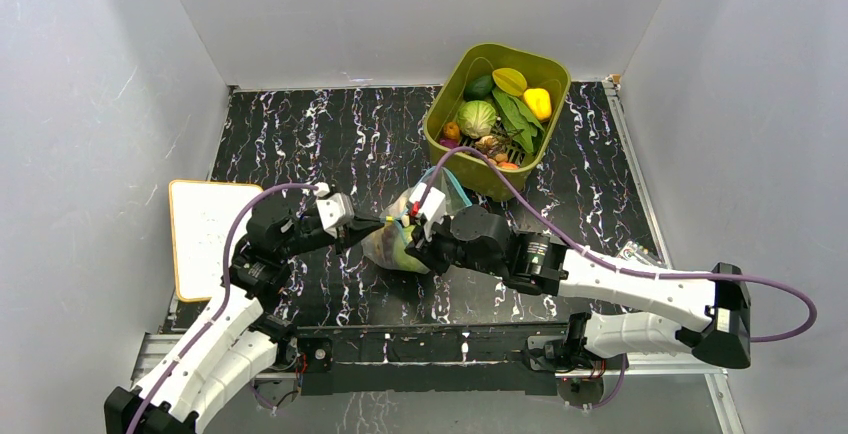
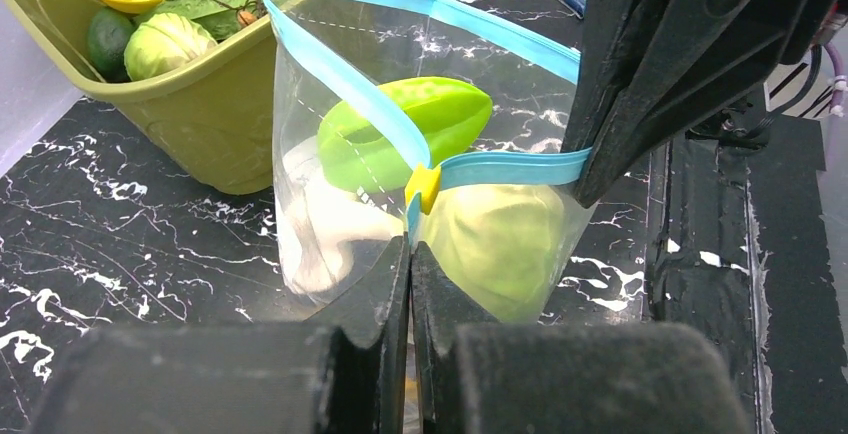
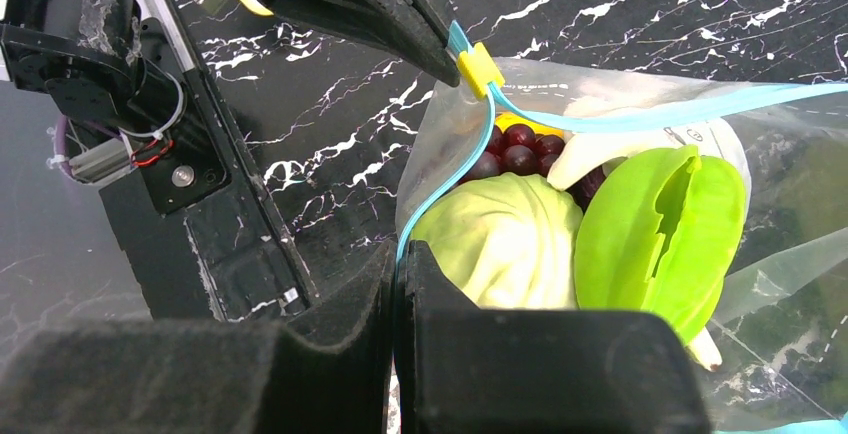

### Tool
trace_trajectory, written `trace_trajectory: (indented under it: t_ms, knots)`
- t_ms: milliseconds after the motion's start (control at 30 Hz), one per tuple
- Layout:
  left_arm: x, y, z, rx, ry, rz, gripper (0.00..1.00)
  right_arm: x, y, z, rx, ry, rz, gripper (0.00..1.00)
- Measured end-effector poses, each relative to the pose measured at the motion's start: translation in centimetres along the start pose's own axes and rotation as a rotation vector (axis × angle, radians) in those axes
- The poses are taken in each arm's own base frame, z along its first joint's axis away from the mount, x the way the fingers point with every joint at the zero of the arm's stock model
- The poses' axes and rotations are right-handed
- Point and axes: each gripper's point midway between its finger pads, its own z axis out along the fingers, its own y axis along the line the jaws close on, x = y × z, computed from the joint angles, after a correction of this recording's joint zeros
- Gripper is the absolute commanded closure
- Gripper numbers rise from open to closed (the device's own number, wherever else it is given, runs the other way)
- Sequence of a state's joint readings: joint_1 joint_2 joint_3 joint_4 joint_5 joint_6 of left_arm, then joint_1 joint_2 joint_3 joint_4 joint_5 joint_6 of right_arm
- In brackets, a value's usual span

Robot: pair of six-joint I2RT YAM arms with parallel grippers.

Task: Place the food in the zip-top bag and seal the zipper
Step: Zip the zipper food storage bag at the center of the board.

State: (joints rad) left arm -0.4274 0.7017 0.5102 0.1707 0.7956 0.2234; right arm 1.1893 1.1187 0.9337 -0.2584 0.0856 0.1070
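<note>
The clear zip-top bag (image 1: 398, 246) stands on the black marbled table between my two grippers, its mouth open. My left gripper (image 2: 410, 250) is shut on the bag's end just below the yellow slider (image 2: 423, 186) of the light blue zipper (image 2: 340, 74). My right gripper (image 3: 397, 252) is shut on the zipper strip (image 3: 650, 114) a short way along. Inside the bag are a green starfruit (image 3: 660, 234), a pale cabbage (image 3: 500, 244), dark grapes (image 3: 520, 149) and a white piece (image 2: 320, 224). In the top view the left gripper (image 1: 383, 222) and right gripper (image 1: 417, 237) meet at the bag.
The olive-green tub (image 1: 455, 89) stands behind the bag and holds more food: a cabbage (image 1: 476, 118), a starfruit (image 1: 509, 80), a yellow piece (image 1: 538, 103) and leaves. A white board (image 1: 205, 234) lies at the left. A small packet (image 1: 640, 252) lies at the right.
</note>
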Motion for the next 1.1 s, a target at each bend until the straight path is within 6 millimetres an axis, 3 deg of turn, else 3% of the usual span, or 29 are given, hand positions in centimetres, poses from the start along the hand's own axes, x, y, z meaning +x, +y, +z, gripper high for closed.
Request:
trace_trajectory:
  t_ms: [267, 433, 533, 700, 833, 900, 1100]
  knots:
    - [0.1, -0.4, -0.1, 0.016, 0.002, -0.006, 0.99, -0.1, -0.2, -0.1, 0.011, -0.005, 0.000, 1.00]
    - [0.1, -0.4, -0.1, 0.013, 0.002, -0.011, 0.69, 0.0, -0.2, -0.2, 0.010, -0.006, 0.000, 1.00]
    - [0.1, -0.3, 0.0, 0.009, 0.003, -0.021, 0.67, 0.1, -0.2, -0.3, 0.008, -0.006, 0.000, 1.00]
    - [1.1, 0.0, 0.5, 0.017, 0.030, -0.052, 0.74, 0.0, -0.1, -0.3, 0.003, -0.011, 0.001, 1.00]
    - [1.5, 0.0, 0.6, 0.023, 0.041, -0.071, 0.98, 0.0, 0.0, -0.3, 0.000, -0.011, 0.001, 1.00]
    - [1.3, -0.1, 0.6, 0.027, 0.034, -0.071, 1.00, 0.0, 0.0, -0.3, -0.001, -0.011, 0.001, 1.00]
    - [0.6, -0.5, 0.4, 0.035, 0.013, -0.060, 1.00, 0.2, 0.0, -0.4, -0.002, -0.002, 0.001, 0.74]
